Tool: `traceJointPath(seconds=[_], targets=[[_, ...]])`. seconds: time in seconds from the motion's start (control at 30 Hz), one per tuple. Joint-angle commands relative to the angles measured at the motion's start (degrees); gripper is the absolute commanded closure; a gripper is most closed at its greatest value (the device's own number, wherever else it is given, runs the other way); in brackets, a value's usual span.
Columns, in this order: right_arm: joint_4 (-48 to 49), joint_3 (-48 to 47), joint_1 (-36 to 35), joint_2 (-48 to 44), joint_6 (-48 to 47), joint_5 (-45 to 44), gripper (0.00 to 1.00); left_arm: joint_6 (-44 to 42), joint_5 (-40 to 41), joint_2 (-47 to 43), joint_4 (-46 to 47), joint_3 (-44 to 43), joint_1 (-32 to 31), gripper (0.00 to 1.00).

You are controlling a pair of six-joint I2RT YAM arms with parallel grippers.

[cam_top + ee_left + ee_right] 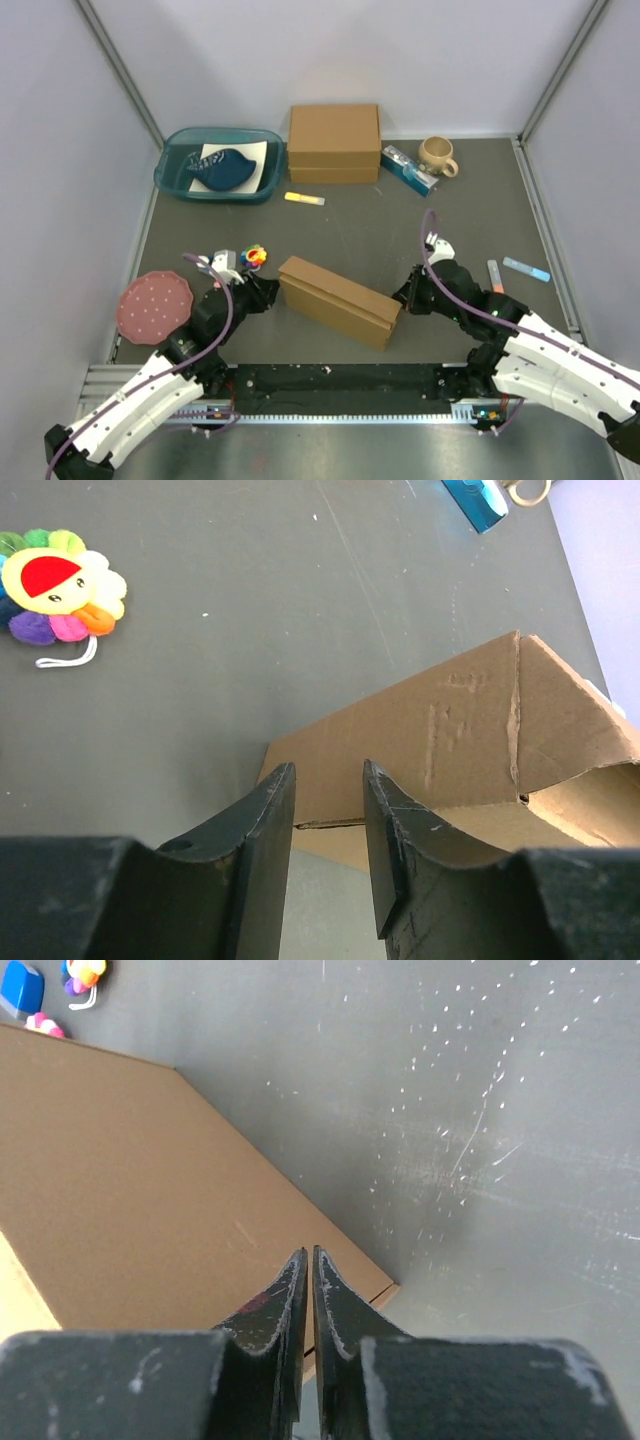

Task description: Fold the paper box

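The paper box (pixel 338 300) is a plain brown cardboard mailer. It lies folded into a shallow closed shape, set diagonally at the table's middle front. My left gripper (pixel 268 292) is at its left end. In the left wrist view the left gripper (pixel 327 767) is open and holds nothing, with the box's corner (pixel 450 740) just beyond the fingertips. My right gripper (pixel 405 297) is at the box's right end. In the right wrist view the right gripper (pixel 309 1250) is shut, over the box's top face (pixel 130 1180) near its corner.
A thicker brown cardboard box (pixel 334 143) stands at the back. Beside it are a teal tub (pixel 165 175), a mug (pixel 437 155) and a teal packet (pixel 408 169). A yellow marker (pixel 304 199), a rainbow flower toy (pixel 255 256), a pink plate (pixel 153 306) and a blue pen (pixel 526 269) lie around.
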State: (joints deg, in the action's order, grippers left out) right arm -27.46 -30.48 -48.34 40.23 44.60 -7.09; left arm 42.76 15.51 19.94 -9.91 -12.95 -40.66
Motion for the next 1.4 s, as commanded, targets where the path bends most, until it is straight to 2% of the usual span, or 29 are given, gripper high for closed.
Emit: traceJointPath(seconds=[0.0,0.13,0.3,0.37,0.47,0.57,0.7,0.8,0.83,0.97,1.2,1.37], targets=[[1.63,-4.15,-0.53,-0.67,-1.09,-4.85,0.92,0.66,-1.45,-1.92,0.34,-0.14,-0.03,0.61],[-3.55,-6.34,-0.53,-4.71,-2.58,-9.95,0.85,0.04,3.64,-4.38,-4.31,-2.42,0.06,0.58],[-11.02,-10.38,-0.62,-10.16,-4.61,-16.11,0.78,0.39,16.03,-9.47,-13.19,-7.08,-0.03,0.54],[-11.82,-11.70,-0.53,-10.26,-5.49,-16.37,0.78,-1.01,17.01,-10.97,-12.07,-8.93,0.06,0.53],[-11.82,-11.88,-0.53,-9.03,-5.14,-15.24,0.79,-3.73,14.04,-11.25,-4.17,-10.86,-0.03,0.53],[-10.95,-11.19,-0.53,-7.89,-4.61,-14.18,0.83,-5.49,7.62,-7.04,5.76,-13.32,0.06,0.55],[-9.37,-9.86,-0.53,-8.06,-4.26,-12.86,0.85,-5.41,-1.16,2.43,18.68,-15.87,0.06,0.59],[-9.01,-9.34,-0.53,-8.85,-4.08,-12.33,0.86,-2.79,-9.34,8.94,26.42,-15.70,-0.03,0.67],[-8.92,-9.16,-0.53,-8.94,-3.91,-12.16,0.86,-1.90,-12.57,10.45,27.48,-15.53,-0.03,0.74],[-8.66,-8.37,-0.53,-9.55,-3.82,-11.45,0.87,-0.23,-17.16,15.21,26.62,-13.69,-0.03,0.89],[-8.31,-7.84,-0.53,-9.99,-3.73,-10.05,0.88,3.99,-11.29,8.72,27.04,0.97,-0.03,0.98],[-8.22,-9.94,-0.53,-9.64,-4.69,-9.43,0.88,4.61,-11.29,8.09,27.40,6.09,-0.03,1.00]])
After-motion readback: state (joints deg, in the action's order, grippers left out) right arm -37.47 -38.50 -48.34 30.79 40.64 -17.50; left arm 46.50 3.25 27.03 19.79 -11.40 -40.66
